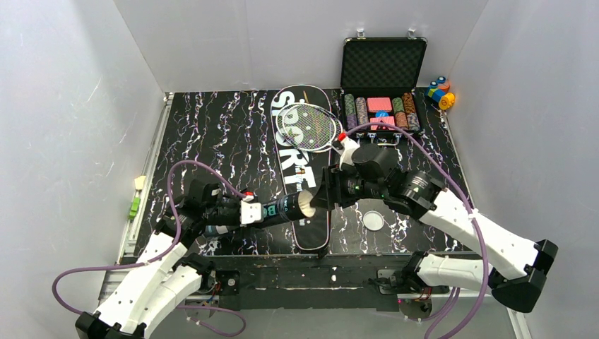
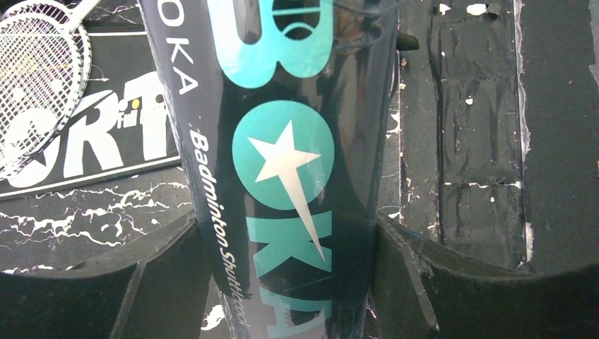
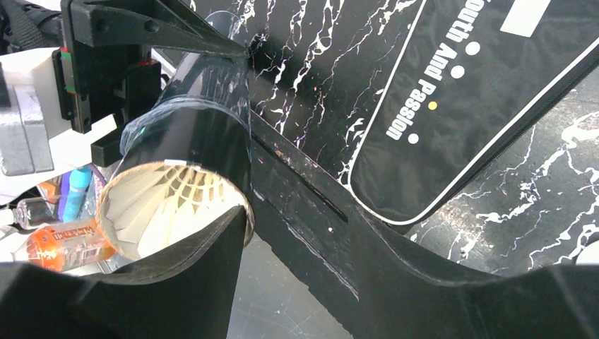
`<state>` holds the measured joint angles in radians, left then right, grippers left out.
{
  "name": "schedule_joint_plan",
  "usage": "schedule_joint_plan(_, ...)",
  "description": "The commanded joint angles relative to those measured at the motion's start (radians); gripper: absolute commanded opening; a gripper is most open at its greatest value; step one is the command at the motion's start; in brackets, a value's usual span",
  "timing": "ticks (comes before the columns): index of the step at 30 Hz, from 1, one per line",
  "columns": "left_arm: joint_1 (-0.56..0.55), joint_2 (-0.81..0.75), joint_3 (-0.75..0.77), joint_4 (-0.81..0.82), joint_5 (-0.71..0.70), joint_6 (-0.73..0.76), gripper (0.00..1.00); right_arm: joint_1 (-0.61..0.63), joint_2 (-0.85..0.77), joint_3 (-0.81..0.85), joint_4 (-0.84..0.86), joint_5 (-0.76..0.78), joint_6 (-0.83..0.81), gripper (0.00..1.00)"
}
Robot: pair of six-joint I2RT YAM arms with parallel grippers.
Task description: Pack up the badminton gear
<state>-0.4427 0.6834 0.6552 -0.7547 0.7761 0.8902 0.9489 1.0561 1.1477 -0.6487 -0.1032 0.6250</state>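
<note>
Left gripper [image 1: 270, 211] clamps the black tube [image 2: 282, 176] midway.

The marbled table [image 1: 212, 127] carries a SPORT bag [image 1: 300, 169], chip case [image 1: 381, 113], round lid [image 1: 373, 220] and coloured blocks [image 1: 441, 92].

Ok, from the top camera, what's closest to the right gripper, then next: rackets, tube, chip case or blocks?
From the right gripper:
1. Tube, its open end right at the fingertips, to the left.
2. Rackets, farther back, in the middle.
3. Chip case, back right.
4. Blocks, far back-right corner.
</note>
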Motion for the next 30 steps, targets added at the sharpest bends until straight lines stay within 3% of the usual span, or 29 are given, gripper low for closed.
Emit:
schedule_joint_plan(1,-0.005,-0.012,0.049,0.043,0.055,-0.013,0.16,-0.001,0.033,-0.028,0.104,0.01,0.017,0.63)
schedule_joint_plan(10,-0.005,-0.015,0.038,0.064,0.059,-0.028,0.16,0.041,0.099,-0.061,0.209,0.006,0.053,0.65)
schedule_joint_plan(15,-0.005,-0.018,0.02,0.064,0.05,-0.026,0.16,0.028,0.084,0.021,0.166,0.038,0.053,0.7)
schedule_joint_plan(24,-0.005,-0.03,-0.006,0.06,0.039,-0.013,0.16,-0.261,-0.066,0.116,-0.011,0.001,-0.033,0.78)
schedule_joint_plan(30,-0.004,-0.035,-0.001,0.06,0.039,-0.024,0.15,-0.408,0.034,0.027,-0.031,0.13,-0.125,0.8)
